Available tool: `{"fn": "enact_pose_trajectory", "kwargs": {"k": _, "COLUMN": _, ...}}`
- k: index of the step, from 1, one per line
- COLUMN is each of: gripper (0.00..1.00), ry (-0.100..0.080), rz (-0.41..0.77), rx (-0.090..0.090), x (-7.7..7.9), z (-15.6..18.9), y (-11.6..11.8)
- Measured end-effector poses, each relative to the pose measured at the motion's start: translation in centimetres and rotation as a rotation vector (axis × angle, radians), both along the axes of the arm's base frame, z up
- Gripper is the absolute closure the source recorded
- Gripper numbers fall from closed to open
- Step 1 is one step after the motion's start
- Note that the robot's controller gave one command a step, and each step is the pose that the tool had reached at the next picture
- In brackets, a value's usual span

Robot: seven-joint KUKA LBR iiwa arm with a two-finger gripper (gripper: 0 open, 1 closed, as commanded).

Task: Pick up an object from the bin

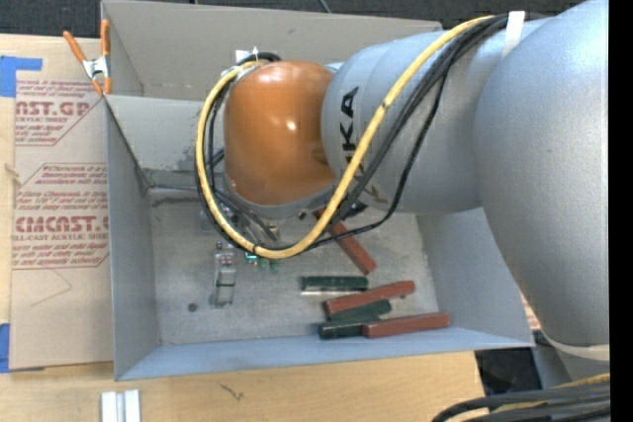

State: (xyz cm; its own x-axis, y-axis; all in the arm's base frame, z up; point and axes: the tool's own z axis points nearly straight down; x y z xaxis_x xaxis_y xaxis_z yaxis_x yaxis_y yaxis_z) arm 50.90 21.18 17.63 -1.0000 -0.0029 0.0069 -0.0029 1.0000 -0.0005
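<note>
Several flat, narrow bars, some red-brown and some dark green, lie loosely gathered on the floor of the grey metal bin [129, 212], in its near right part. One red-brown bar [353, 249] lies tilted just under the arm's yellow cable loop [208, 163]. Nearer the front wall, a dark green bar [334, 284] lies almost level. Just beside it a second red-brown bar [381, 295] rests across another green one [358, 309], and a third red-brown bar [407, 322] lies closest to the front wall.

The arm [465, 114] comes in from the right and covers much of the bin, its orange wrist cover [277, 133] over the bin's middle. Below the cover, the end effector [226, 282] points down at the grey floor left of centre. It stands apart from the bars, and the dark green bar is the nearest of them, to its right. Whether the end effector is open or closed cannot be told from this angle.
</note>
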Motion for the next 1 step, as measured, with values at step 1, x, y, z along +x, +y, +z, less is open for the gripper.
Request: {"fn": "enact_pose_trajectory", "kwargs": {"k": 1, "gripper": 0.0, "ry": -0.007, "rz": -0.002, "rx": 0.002, "x": 0.21, "z": 0.43, "y": -0.1}}
